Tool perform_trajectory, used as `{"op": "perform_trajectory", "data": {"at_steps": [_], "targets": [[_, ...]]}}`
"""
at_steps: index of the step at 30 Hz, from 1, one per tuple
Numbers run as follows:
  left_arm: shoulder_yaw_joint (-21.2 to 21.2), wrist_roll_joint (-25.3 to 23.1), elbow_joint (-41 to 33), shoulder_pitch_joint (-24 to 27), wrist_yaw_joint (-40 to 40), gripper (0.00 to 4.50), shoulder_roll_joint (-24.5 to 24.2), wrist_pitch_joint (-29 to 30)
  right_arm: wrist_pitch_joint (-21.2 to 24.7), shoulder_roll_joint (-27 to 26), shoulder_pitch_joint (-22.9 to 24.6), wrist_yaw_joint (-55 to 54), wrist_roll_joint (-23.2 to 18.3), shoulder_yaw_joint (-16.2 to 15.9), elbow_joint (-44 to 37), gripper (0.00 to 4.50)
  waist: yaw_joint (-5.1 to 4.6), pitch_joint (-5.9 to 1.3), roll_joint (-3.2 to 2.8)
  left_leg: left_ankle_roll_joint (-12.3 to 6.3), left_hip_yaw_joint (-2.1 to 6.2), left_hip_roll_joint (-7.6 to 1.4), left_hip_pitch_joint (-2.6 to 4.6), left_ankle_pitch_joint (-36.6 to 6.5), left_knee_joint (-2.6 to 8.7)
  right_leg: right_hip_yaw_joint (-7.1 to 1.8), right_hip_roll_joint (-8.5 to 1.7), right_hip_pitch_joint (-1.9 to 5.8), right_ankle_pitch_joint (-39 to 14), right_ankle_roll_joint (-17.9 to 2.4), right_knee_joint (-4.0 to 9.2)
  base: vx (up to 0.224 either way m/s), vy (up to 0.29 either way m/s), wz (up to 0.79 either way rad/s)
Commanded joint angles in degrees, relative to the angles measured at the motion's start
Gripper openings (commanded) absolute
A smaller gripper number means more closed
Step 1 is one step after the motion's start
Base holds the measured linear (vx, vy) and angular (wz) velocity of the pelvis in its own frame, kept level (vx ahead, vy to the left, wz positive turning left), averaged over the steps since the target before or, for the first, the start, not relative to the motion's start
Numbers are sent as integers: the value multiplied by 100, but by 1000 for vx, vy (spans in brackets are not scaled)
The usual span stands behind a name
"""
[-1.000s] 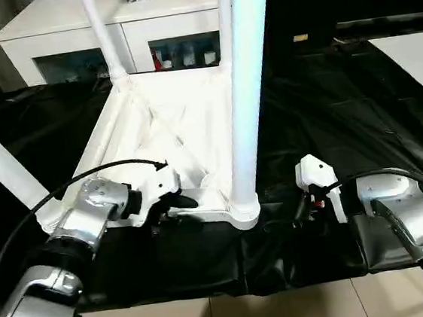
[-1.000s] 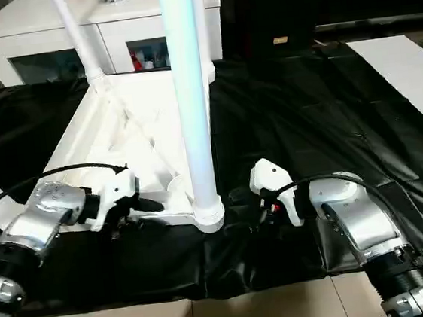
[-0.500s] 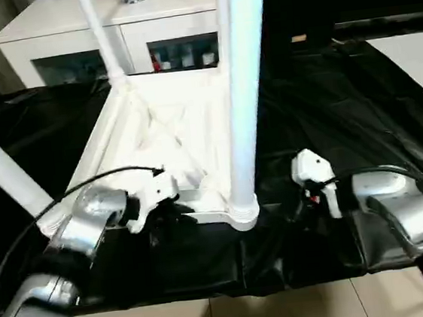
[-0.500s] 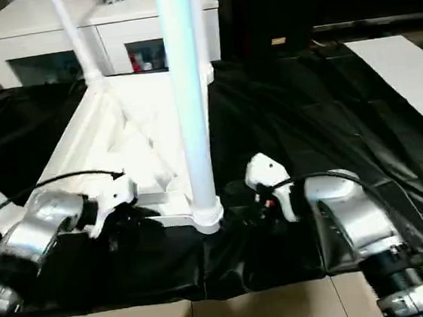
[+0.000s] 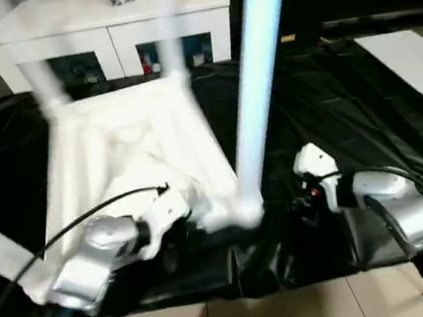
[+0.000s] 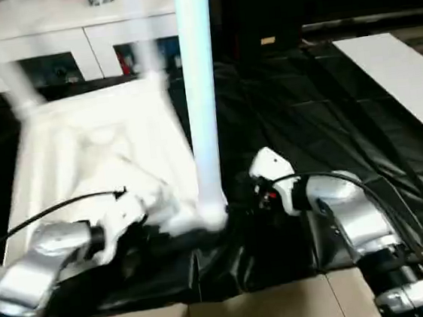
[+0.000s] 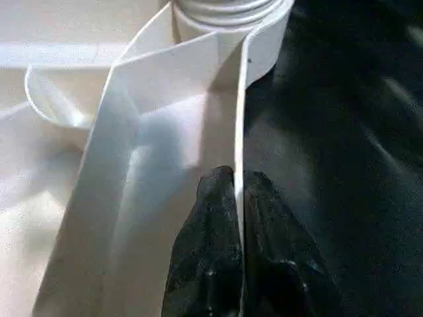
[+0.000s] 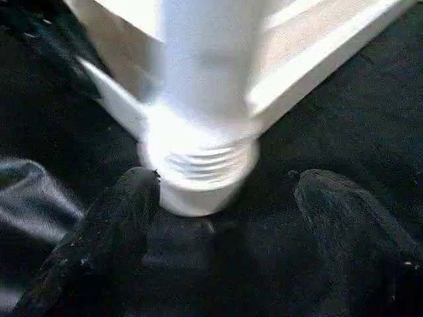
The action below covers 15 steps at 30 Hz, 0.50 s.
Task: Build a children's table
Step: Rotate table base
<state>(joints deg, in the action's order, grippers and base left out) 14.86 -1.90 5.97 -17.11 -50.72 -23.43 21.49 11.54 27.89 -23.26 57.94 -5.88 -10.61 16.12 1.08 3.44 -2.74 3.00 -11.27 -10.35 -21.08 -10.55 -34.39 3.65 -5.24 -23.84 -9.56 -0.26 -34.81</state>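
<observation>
Black sheeting (image 5: 357,105) covers the work table, and a white cabinet (image 5: 107,25) stands at the back. On the sheeting lies the table top (image 5: 121,160), upside down, with its ribbed underside facing up. One leg (image 5: 255,101) stands upright in the near corner socket (image 8: 198,165); other legs rise at the far corners but look blurred. The left gripper (image 7: 236,218) has its two fingers pressed together on the thin rim (image 7: 241,119) of the top, near that socket. The right gripper (image 8: 225,218) hovers low over the sheeting just beside the socket, its fingers (image 8: 112,224) spread wide on either side of the socket and holding nothing.
</observation>
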Motion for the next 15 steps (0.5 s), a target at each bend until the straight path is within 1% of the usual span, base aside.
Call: {"op": "perform_trajectory", "data": {"at_steps": [1, 2, 3, 4, 6, 7, 9, 10, 11, 12, 13, 15], "targets": [[-216, 165, 6, -23, 202, 3, 36, -100, -69, 9, -86, -3, 48, -24, 19, 373, 57, -361, 164, -374, 158, -211, 3, -1624, 402, -201, -269, 265, -2844, -774, 570, 0, 0, 0], [-250, 223, -15, -50, 186, 3, 84, -129, -73, -2, -96, 0, 45, -41, 29, 373, 60, -363, 174, -383, 157, -215, 3, -1611, 404, -204, -270, 262, -2807, -775, 569, 0, 0, 0], [-301, 398, 33, -115, 19, 3, 149, -205, -78, -15, -107, 12, 41, -64, 33, 373, 66, -369, 171, -399, 148, -209, 6, -1575, 391, -207, -272, 253, -2724, -810, 558, 0, 0, 0], [-319, 415, 42, -141, 6, 30, 154, -142, -73, -21, -108, 18, 34, -67, 30, 373, 77, -379, 162, -408, 143, -208, 9, -1534, 388, -211, -273, 253, -2638, -845, 553, 0, 0, 0], [-275, 391, 72, -185, -86, 58, 90, -72, -69, -28, -100, 35, 21, -73, 14, 373, 125, -399, 169, -472, 131, -221, 8, -1368, 382, -223, -258, 252, -2190, -978, 511, 0, 0, 0], [-265, 393, 88, -200, -124, 57, 64, -23, -69, -29, -96, 48, 16, -80, 7, 373, 156, -410, 161, -490, 124, -230, 16, -1272, 377, -230, -261, 254, -1924, -1079, 480, 0, 0, 0], [-216, 303, 246, -281, -107, 68, 16, -115, -87, -29, -100, 77, 14, -86, 25, 373, 174, -414, 162, -520, 123, -234, 5, -1185, 377, -226, -260, 272, -1663, -1174, 453, 0, 0, 0], [-203, 276, 291, -305, -72, 86, 17, -138, -99, -26, -103, 86, 13, -86, 38, 373, 179, -416, 177, -534, 119, -234, 6, -1183, 373, -223, -257, 271, -1624, -1182, 453, 0, 0, 0], [-194, 263, 329, -325, -55, 86, 23, -150, -105, -24, -106, 98, 9, -88, 47, 373, 192, -416, 178, -534, 122, -236, 1, -1182, 375, -223, -265, 284, -1600, -1191, 439, 0, 0, 0], [-187, 268, 371, -348, -54, 95, 30, -153, -109, -23, -110, 106, 8, -91, 54, 373, 194, -410, 185, -521, 121, -231, -4, -1213, 377, -221, -266, 288, -1648, -1178, 448, 0, 0, 0], [-187, 268, 373, -349, -54, 95, 30, -153, -109, -23, -111, 107, 8, -91, 55, 373, 199, -399, 188, -491, 120, -227, 2, -1290, 381, -221, -271, 285, -1799, -1137, 467, 0, 0, 0], [-75, 183, 652, -476, 20, 95, 92, -76, -122, -25, -161, 128, 21, -106, 100, 373, 198, -388, 185, -425, 126, -228, 16, -1407, 393, -218, -271, 277, -2026, -1066, 488, 0, 0, 0]]}}
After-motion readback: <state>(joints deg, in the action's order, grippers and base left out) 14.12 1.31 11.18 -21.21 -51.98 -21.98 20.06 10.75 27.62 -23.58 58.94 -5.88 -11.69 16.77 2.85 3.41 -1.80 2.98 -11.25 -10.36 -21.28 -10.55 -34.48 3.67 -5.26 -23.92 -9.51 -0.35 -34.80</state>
